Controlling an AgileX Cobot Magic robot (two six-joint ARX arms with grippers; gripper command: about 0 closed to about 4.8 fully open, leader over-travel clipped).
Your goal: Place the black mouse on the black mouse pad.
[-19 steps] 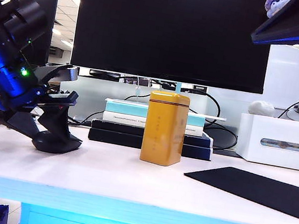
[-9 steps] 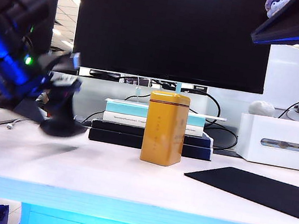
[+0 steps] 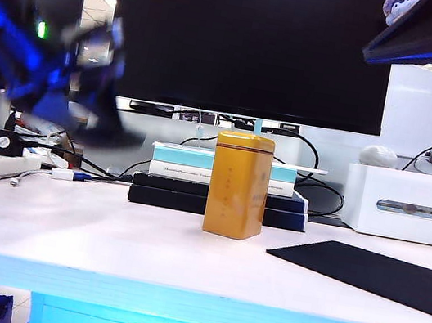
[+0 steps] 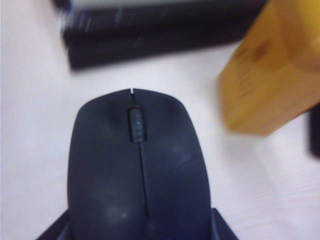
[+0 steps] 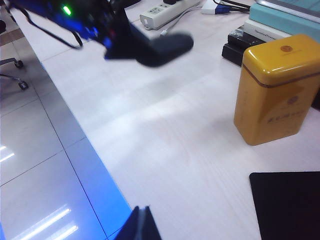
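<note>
1. The black mouse (image 4: 137,170) is clamped between the jaws of the left claw (image 3: 94,120), raised clear of the bench (image 3: 143,249).
2. The black mouse pad (image 3: 371,274) is seen well right of that claw.
3. The right claw (image 5: 140,225) is barely seen; it is shut.
4. Legible writing is made out on the purple sign at the far left.

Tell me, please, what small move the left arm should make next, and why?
Probably carry it rightward, high enough to pass the yellow tin: the left end effector holds the black mouse above the table, and the black mouse pad lies beyond the tin.
</note>
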